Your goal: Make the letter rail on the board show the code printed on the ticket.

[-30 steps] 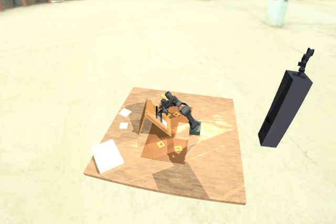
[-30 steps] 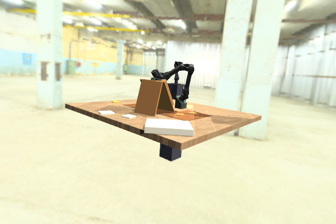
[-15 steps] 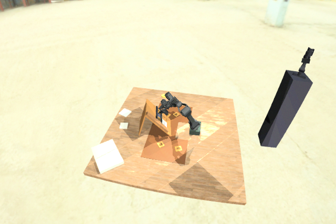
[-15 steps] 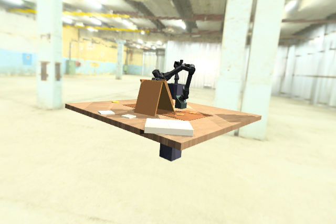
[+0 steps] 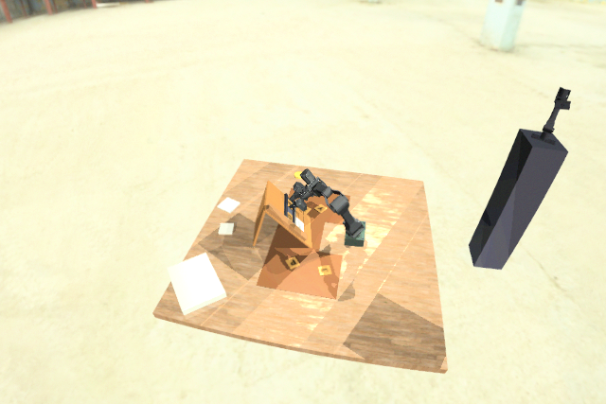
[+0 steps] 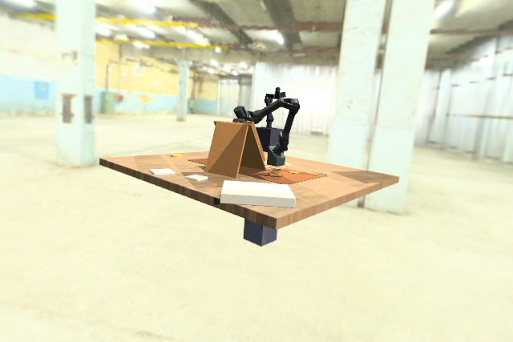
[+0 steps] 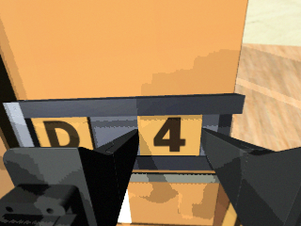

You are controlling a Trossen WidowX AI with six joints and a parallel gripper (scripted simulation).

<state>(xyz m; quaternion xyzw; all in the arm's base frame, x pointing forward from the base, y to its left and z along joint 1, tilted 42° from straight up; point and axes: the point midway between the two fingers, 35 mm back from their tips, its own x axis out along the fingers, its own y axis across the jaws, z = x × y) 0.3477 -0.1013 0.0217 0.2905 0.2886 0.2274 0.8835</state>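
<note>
My gripper (image 7: 168,133) (image 5: 294,203) is shut on the 4 tile (image 7: 162,121), one finger at each side of it. The tile sits upright between the lips of the dark rail (image 7: 118,107), near its right end. The D tile (image 7: 85,127) is in the rail at the left end, beside a pale end piece. A stretch of bare rail separates the two tiles. The rail is on the sloping orange board (image 7: 118,47) (image 5: 276,200) (image 6: 225,147). A white ticket (image 5: 298,223) is on the board below the rail; its print cannot be read. Loose tiles (image 5: 292,263) (image 5: 324,270) (image 5: 320,208) lie in front of the board.
The wooden counter (image 5: 406,253) (image 6: 352,181) carries a brown mat (image 5: 274,278). A thick white block (image 5: 197,282) (image 6: 256,194) and two small white pads (image 5: 228,204) (image 5: 225,229) lie behind the board. A yellow object (image 5: 297,174) (image 6: 175,154) is past the board's far end.
</note>
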